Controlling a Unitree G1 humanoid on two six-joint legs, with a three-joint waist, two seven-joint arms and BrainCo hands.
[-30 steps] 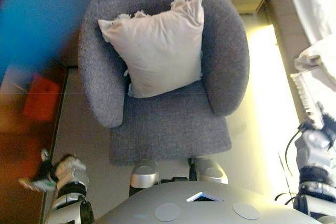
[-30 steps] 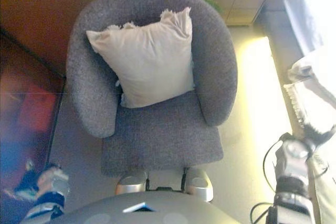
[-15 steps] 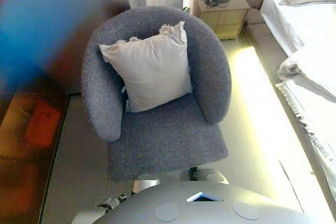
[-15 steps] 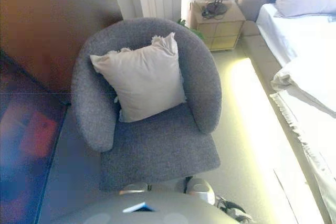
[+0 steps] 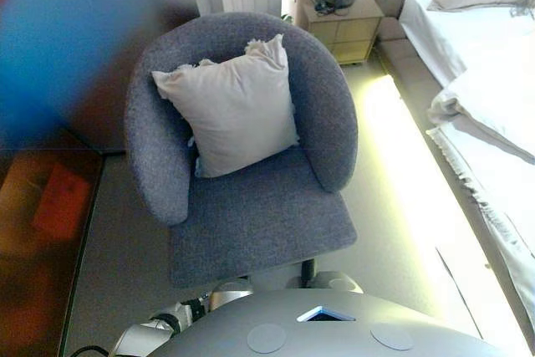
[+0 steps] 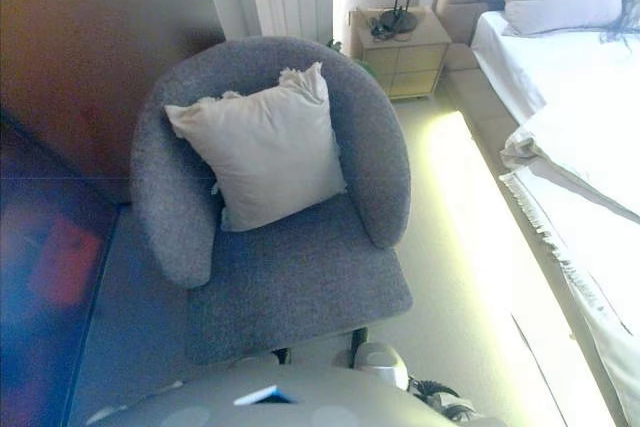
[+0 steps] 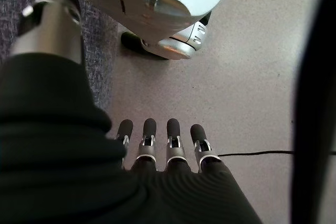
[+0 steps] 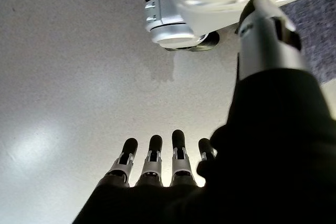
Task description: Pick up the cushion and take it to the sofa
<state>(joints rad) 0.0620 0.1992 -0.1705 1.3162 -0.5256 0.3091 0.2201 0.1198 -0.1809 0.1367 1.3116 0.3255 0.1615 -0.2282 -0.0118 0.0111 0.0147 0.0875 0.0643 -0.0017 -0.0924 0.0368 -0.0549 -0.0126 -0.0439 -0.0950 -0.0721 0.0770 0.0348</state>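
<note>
Cushion, pale beige square fabric with frayed top edge, leans upright against the backrest of the grey tweed tub armchair. Left hand and right hand hang low over the floor, fingers straight, empty. Cushion lies ahead and above both, roughly equidistant.

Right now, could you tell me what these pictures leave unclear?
- Cushion: its back is hidden against the armchair in both eye views.
- Bed: cut off by the right edge.
- Left robot hand and right robot hand: straight fingers over bare floor; both thumbs partly hidden by their covers.
</note>
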